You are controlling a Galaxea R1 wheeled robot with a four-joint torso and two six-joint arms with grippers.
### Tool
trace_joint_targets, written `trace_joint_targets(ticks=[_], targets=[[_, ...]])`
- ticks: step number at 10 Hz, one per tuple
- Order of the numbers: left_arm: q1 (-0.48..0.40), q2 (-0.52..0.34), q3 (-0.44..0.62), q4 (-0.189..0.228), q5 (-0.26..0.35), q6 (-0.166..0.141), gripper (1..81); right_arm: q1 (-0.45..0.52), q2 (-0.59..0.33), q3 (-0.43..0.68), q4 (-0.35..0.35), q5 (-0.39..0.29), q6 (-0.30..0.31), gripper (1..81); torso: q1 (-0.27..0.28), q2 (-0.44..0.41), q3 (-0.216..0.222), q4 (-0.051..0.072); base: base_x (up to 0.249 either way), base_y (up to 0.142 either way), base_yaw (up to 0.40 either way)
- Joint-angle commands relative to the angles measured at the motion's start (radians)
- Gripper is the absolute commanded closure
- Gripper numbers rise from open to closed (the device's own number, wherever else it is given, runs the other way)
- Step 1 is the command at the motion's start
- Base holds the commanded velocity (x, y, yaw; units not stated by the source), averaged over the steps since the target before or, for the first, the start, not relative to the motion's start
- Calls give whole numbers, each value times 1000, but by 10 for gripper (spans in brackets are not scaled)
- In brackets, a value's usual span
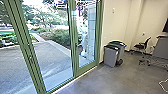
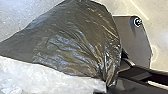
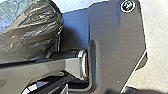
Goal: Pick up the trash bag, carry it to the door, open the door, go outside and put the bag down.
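Black trash bag (image 2: pixel 75 37), upper left in the left wrist view, looks picked up and pinched in the left fingers (image 2: pixel 113 85), right side I can't tell, but the green door (image 1: pixel 86 70) looks shut, so going out and putting down are left.

**One high outlook, two close looks down**

The head view looks from high on the robot, forward and down, with the green-framed glass doors (image 1: pixel 72 50) near at left and the bins (image 1: pixel 111 56) and chair (image 1: pixel 142 46) farther off at right. It faces partly through the glass (so the paving (image 1: pixel 50 57) outside comes in too). The left wrist view looks down from close by at the trash bag (image 2: pixel 75 37), with the floor (image 2: pixel 15 15) beyond. The right wrist view also faces down, very near the robot's dark plate (image 3: pixel 115 45). Both wrist views share the bag and that plate; the bag looms larger in the left one.
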Motion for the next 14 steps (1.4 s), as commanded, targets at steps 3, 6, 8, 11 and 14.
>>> trace_joint_targets(ticks=[3,6,8,11,14], targets=[[-59,1,5,4,67,2,811,41,-1,0,-2,-65,-1,10,0,0,0,0,160,-72,0],[-29,-7,5,28,6,4,811,27,-1,-6,-15,-65,-2,10,0,0,0,0,160,-72,0],[-18,-9,5,34,-1,4,811,20,-1,-10,-18,-65,-1,10,0,0,0,0,160,-71,0],[-15,-10,5,36,-1,4,811,17,1,-5,-18,-43,-1,10,0,0,0,0,159,-68,0],[-15,-10,5,37,-1,4,811,17,4,-10,-18,-43,-1,10,0,0,0,0,159,0,0]])
